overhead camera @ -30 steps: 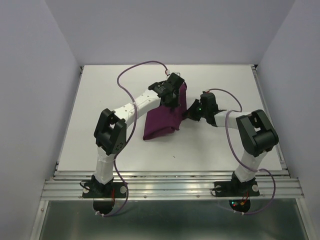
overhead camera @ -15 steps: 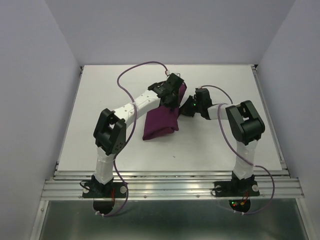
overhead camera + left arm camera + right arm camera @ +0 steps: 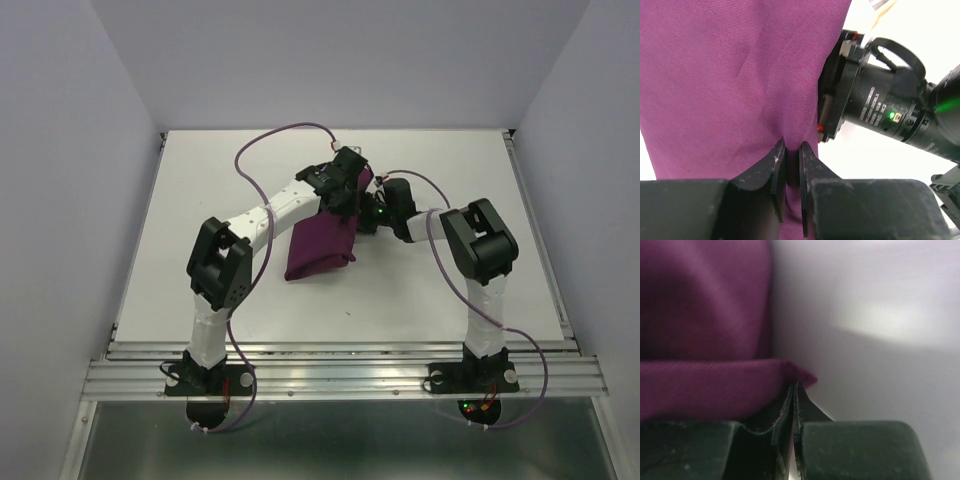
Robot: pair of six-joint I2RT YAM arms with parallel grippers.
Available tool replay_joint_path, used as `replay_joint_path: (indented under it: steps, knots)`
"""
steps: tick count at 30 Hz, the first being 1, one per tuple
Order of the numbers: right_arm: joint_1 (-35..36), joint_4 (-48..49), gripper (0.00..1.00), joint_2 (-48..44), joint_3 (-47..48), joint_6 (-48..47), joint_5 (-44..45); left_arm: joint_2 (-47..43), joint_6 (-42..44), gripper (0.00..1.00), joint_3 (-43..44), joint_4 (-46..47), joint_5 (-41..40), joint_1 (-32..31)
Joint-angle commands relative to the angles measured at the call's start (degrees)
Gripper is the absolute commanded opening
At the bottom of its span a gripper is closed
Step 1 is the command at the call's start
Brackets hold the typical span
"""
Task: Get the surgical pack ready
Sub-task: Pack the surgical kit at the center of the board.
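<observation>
Table: the white table [image 3: 200, 290] held the pack near its middle.
Pack: the purple pack [image 3: 318, 248] lay folded into one long shape.
Long way: it ran from 7 o'clock, close to the arm bases, up to 1 o'clock, far away.
Near end: no claw touched it.
Right claw: the right claw [image 3: 794, 389] was pressed together on a thin corner of the cloth, on the 3 o'clock side, about midway along the pack.
Left claw: the left claw [image 3: 791, 156] pinched a small fold of cloth on top of the pack, about midway along it, just beside the right claw.
Best guess: most of the pack lay toward 7 o'clock from both claws, so a pull would probably go that way.
</observation>
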Motion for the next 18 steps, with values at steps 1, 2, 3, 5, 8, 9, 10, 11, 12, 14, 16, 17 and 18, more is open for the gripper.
replay_joint_path:
  steps: [1, 2, 3, 5, 8, 9, 10, 11, 12, 14, 16, 17, 18]
  knots:
    - [1.3, 10.1, 0.08, 0.4, -1.1, 2.8, -6.7, -5.1, 0.7, 0.00, 2.2, 4.9, 0.4, 0.3]
    - [1.9, 12.0, 0.08, 0.5, -1.4, 3.0, -7.1, -5.0, 0.8, 0.00, 2.4, 5.1, 0.5, 0.3]
    - [1.9, 12.6, 0.08, 0.7, -1.4, 3.2, -7.2, -4.9, 0.8, 0.00, 2.5, 4.9, 0.8, 0.3]
    - [2.0, 16.0, 0.08, 0.9, -1.7, 4.4, -8.7, -4.9, 0.8, 0.00, 2.6, 4.7, 0.9, 0.4]
    - [2.0, 15.7, 0.10, 1.5, -1.2, 5.1, -9.1, -4.9, 0.8, 0.00, 1.7, 5.2, 1.1, 0.3]
    - [2.0, 14.9, 0.10, 1.6, -1.1, 5.1, -8.6, -4.8, 0.7, 0.00, 1.4, 5.4, 0.9, 0.3]
    - [2.0, 13.7, 0.10, 1.5, -1.1, 4.8, -6.7, -4.6, 0.5, 0.00, 0.4, 6.0, 0.6, 0.3]
    - [2.0, 11.8, 0.10, 1.4, -1.0, 4.3, -5.3, -4.3, 0.2, 0.00, 0.4, 6.2, 0.2, 0.3]
    - [2.0, 7.5, 0.10, 0.9, -1.0, 3.8, -3.7, -3.4, -0.1, 0.00, -0.3, 6.2, -0.9, 0.3]
    - [2.0, -2.1, 0.10, 0.1, -0.7, 1.5, 3.6, -1.3, -1.5, 0.00, -0.5, 5.6, -1.9, 0.3]
    - [2.0, -7.6, 0.09, -0.7, -0.4, -0.1, 8.9, 0.0, -2.8, 0.00, -0.5, 5.3, -3.7, 0.3]
    - [2.0, -11.7, 0.09, -1.8, -0.5, -1.3, 13.8, 1.0, -4.1, 0.00, -0.7, 5.4, -3.9, 0.3]
    - [2.0, -13.9, 0.09, -2.3, -0.5, -1.9, 16.3, 1.3, -4.8, 0.00, -0.9, 5.6, -4.4, 0.3]
